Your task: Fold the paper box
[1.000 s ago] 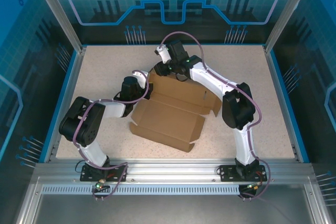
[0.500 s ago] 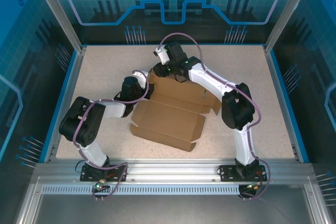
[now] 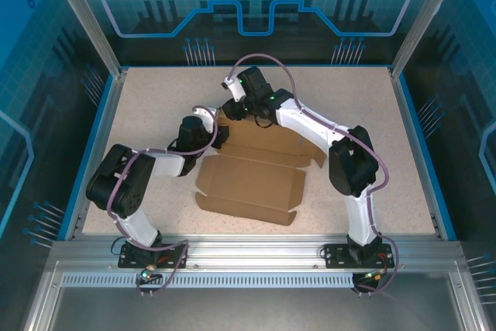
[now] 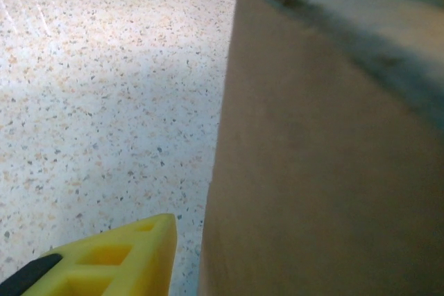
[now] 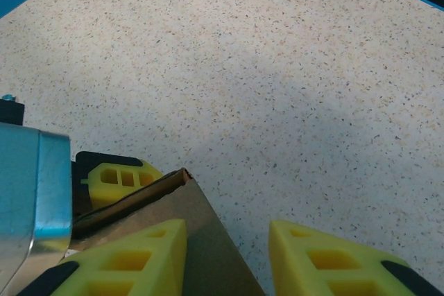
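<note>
Brown paper box part-folded at the centre of the speckled table, right gripper at its 11 o'clock corner, released, 2 fingers astride the cardboard, left gripper beside that corner, its grip impossible to tell

Top view looking down from behind, wrist views low, close (all share the paper box)
</note>
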### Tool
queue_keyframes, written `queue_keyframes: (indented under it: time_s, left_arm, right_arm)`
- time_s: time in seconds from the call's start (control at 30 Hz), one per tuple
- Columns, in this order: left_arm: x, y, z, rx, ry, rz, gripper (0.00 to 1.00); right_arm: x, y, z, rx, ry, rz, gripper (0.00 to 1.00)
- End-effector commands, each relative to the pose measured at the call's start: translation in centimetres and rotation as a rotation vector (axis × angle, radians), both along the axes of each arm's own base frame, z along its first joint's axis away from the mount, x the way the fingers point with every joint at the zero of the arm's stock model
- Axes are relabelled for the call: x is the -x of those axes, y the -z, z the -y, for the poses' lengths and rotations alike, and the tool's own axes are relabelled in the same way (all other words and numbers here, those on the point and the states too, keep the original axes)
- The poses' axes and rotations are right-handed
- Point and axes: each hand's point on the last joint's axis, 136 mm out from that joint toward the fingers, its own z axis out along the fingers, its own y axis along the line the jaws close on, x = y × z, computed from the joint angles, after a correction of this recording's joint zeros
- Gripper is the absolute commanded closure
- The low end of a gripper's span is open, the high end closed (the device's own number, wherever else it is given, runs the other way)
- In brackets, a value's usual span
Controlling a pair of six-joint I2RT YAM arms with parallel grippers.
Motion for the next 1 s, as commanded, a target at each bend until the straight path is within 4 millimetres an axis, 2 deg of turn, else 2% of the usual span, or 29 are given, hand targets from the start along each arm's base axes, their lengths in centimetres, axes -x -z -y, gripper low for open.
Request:
queue_keyframes:
  time_s: [0.0,0.2,0.47,0.53,0.7,0.97]
  left_arm:
    - [0.6,-0.9,0.1,0.052,-0.009,0.009,0.56]
    - [1.5,-0.2,-0.3,0.070,-0.020,0.011,0.56]
    - [2.2,-0.5,-0.5,0.084,-0.023,0.030,0.55]
    - [2.4,-0.6,-0.6,0.084,-0.024,0.032,0.58]
    - [2.4,-0.7,-0.7,0.079,-0.028,0.047,0.77]
    - [0.8,-1.4,0.0,0.150,-0.030,0.064,0.87]
  right_arm:
    - [1.7,1.0,0.4,0.043,0.004,-0.033,0.64]
    - [2.3,0.9,0.4,0.044,0.006,-0.024,0.64]
    - [2.8,0.3,0.4,0.052,0.004,-0.001,0.64]
    - [2.9,0.2,0.4,0.055,0.005,0.006,0.64]
    - [3.0,-0.3,0.2,0.053,-0.006,0.019,0.64]
    - [3.6,-1.4,-0.6,0.014,-0.040,0.023,0.64]
